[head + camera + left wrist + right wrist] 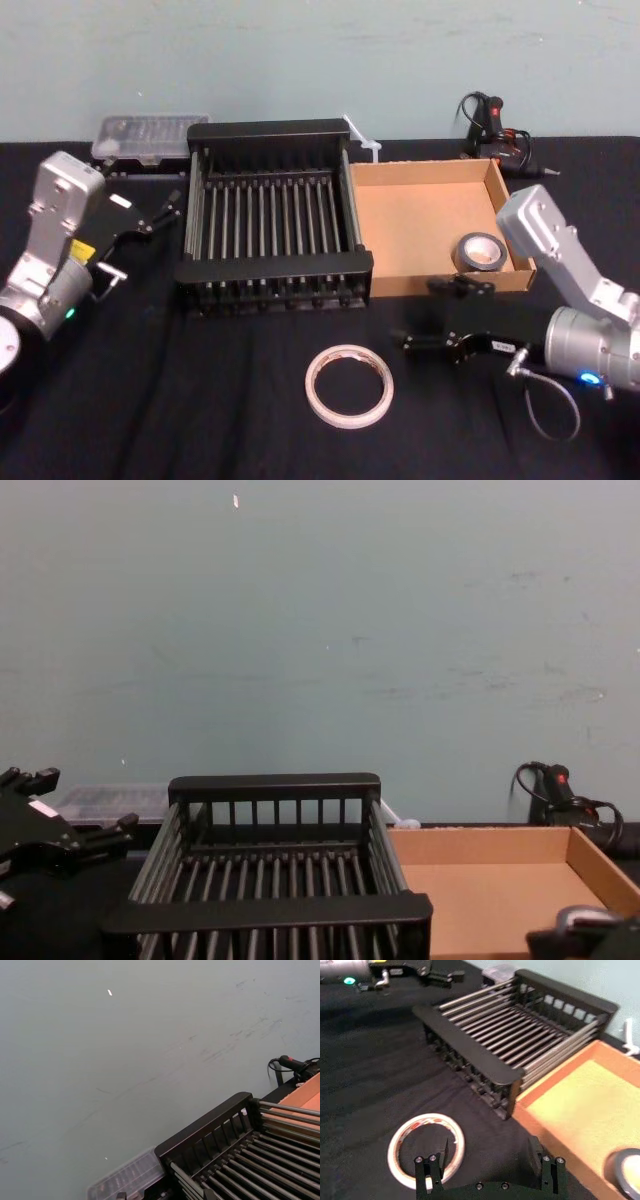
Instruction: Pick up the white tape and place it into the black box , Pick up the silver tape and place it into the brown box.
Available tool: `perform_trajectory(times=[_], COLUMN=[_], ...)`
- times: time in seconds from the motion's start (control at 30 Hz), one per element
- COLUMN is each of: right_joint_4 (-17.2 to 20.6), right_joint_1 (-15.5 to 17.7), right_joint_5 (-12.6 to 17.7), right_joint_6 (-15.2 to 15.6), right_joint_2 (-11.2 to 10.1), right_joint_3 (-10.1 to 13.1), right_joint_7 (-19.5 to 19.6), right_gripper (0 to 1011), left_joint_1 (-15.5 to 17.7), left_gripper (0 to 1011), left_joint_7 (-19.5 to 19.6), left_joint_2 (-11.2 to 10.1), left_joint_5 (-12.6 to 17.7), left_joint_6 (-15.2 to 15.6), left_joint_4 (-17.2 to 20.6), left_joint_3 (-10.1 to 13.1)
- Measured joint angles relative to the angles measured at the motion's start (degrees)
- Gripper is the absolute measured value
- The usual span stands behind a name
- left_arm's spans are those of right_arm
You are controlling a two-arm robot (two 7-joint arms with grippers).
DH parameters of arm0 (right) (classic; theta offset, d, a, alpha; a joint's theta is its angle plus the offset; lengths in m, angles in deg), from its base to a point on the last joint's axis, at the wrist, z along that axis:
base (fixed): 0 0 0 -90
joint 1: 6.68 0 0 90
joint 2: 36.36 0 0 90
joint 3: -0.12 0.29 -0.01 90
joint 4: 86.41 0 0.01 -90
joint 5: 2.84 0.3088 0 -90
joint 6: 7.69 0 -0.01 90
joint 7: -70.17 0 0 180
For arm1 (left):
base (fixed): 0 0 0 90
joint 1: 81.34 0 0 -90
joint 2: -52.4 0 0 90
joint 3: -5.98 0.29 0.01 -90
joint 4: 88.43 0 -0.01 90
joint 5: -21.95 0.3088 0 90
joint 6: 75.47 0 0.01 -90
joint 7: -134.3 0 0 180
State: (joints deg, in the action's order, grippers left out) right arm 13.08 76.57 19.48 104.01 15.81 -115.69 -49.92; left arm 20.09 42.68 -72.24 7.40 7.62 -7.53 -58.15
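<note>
White tape (313, 390) lies flat on the cloth (200, 400), in front of the black crate (270, 266). It looks like a thin, light, stiff ring with a slick band, so I'd pinch one wall with a finger inside the hole. My right gripper (420, 313) hangs just beside it, jaws wide, holding nothing. Silver tape (480, 252) sits in the cardboard box (410, 215). Left gripper (165, 212) is parked left of the crate, jaws apart.

On the worktop (200, 400), the black slatted plastic crate (268, 130) sits centrally, with the shallow tan cardboard box (415, 225) touching its right side. The small grey-silver tape roll (480, 253) lies in that box's near right corner. The large thin white tape ring (348, 420) lies before the crate. My right fingers (455, 347) are just right of the ring, and my left fingers (100, 836) are left of the crate.
</note>
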Motion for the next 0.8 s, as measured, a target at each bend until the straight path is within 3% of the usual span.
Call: perform_trajectory(times=[0.37,0.8], right_joint_4=[-2.0,-4.43], right_joint_1=[-2.61,-5.06], right_joint_5=[-1.33,-3.0], right_joint_6=[0.17,0.15], right_joint_2=[0.07,1.09], right_joint_3=[-4.41,-7.52], right_joint_7=[-1.57,-2.49], right_gripper=[1002,1002], left_joint_1=[0.0,0.0], left_gripper=[1001,1001], left_joint_7=[0.0,0.0], left_joint_2=[0.0,0.0], left_joint_5=[0.0,0.0], left_joint_6=[0.0,0.0], left_joint_4=[0.0,0.0], left_joint_3=[0.0,0.0])
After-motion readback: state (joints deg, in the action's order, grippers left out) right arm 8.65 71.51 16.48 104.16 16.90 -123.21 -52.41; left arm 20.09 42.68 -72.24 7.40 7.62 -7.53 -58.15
